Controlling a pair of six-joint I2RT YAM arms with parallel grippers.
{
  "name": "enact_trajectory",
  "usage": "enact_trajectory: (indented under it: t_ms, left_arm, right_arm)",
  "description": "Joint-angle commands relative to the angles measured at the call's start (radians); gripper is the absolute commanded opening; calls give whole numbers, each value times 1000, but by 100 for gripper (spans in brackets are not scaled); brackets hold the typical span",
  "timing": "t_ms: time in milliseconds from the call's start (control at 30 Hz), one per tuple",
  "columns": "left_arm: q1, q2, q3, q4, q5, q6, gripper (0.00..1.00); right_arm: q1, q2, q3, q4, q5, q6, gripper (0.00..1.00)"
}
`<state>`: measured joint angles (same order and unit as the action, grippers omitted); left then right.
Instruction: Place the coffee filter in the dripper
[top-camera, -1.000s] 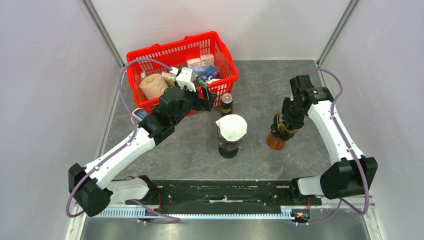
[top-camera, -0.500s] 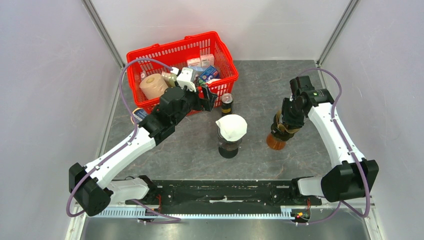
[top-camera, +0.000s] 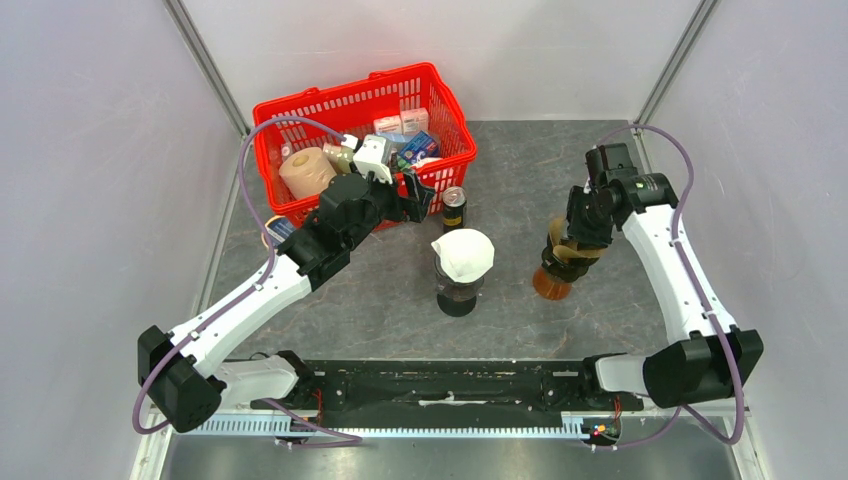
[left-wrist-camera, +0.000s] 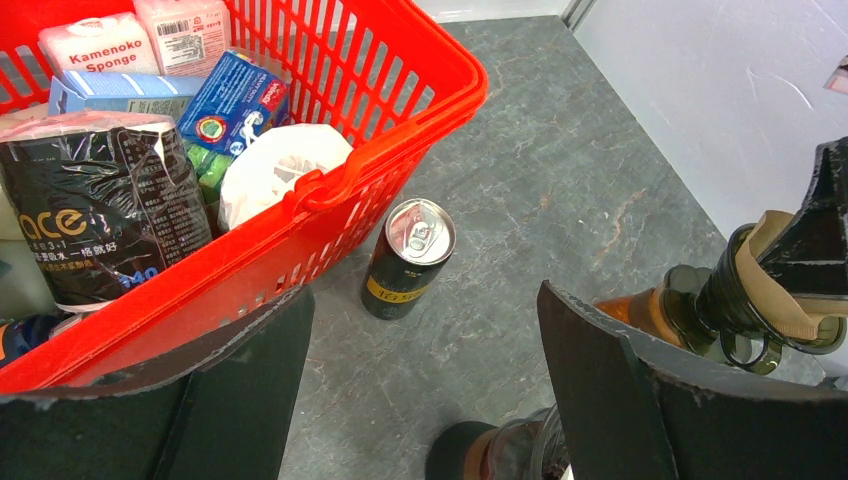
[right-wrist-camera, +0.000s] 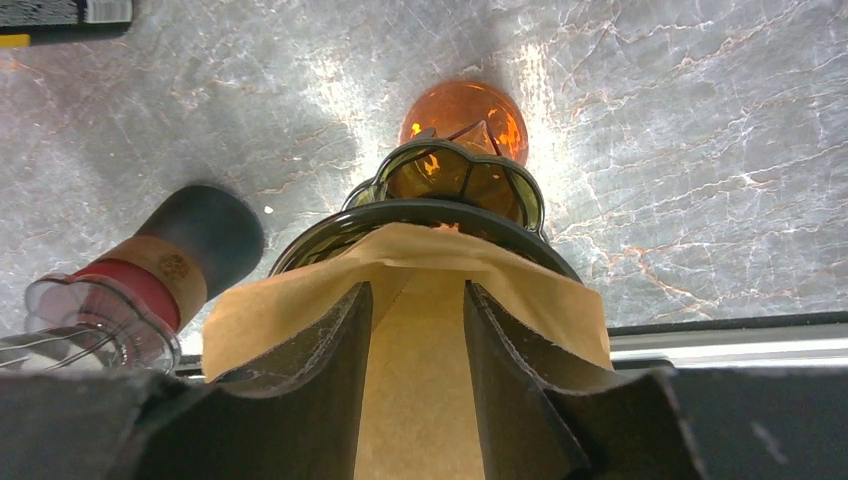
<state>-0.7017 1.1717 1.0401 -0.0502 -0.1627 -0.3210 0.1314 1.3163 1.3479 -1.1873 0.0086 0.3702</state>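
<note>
**Already seated: brown filter in the dripper, right jaws upon it**

The brown coffee filter (right-wrist-camera: 260, 325) lies in the mouth of the dark glass dripper (right-wrist-camera: 465, 175). The dripper stands on an amber server (right-wrist-camera: 465, 110) on the right half of the grey counter (top-camera: 400, 310). The right jaws are rising at the filter. Their two fingers (right-wrist-camera: 325, 370) stand part-way apart, with paper showing between them and to either side. I cannot tell whether they pinch the paper or only rest against it.

The left jaws are spread wide with nothing between them. They hover just beside the near rim of the red basket (left-wrist-camera: 460, 75), above a black can (left-wrist-camera: 410, 255) that stands upright outside it. Between the arms, a second dripper with a white filter (top-camera: 463, 253) stands on its own carafe (top-camera: 457, 297).
</note>
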Motion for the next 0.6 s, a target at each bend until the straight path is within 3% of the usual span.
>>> enact_trajectory:
  t_ms: [0, 233, 433, 567]
  left_arm:
    - [7, -1, 23, 29, 2, 8, 89]
    - [7, 2, 24, 28, 7, 7, 89]
    - [7, 3, 24, 28, 9, 6, 89]
    - [7, 5, 25, 27, 11, 6, 89]
  right_arm:
    - [5, -43, 67, -24, 10, 0, 47]
    - [5, -74, 99, -21, -5, 13, 47]
    - [5, -92, 77, 8, -172, 2, 45]
    - [5, -88, 45, 13, -182, 4, 43]
